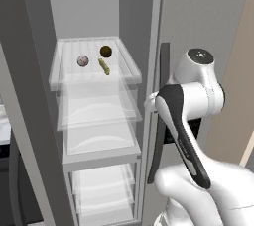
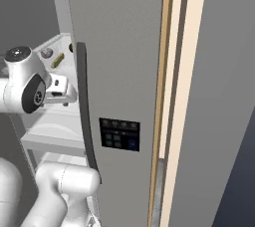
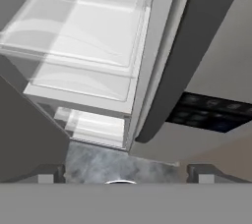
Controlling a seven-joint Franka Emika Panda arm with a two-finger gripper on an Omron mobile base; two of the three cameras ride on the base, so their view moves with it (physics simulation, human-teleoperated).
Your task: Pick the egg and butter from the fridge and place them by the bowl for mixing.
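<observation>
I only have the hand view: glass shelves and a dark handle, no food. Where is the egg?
Observer: In the left base view the egg lies on the top glass shelf of the fridge, above the shelves you see.
Operator: And the butter?
Observer: The butter lies on that same shelf, just right of the egg and apart from it.
Operator: Anything I could mistake for them?
Observer: A dark brown ball sits behind the butter, close to its far end.
</observation>
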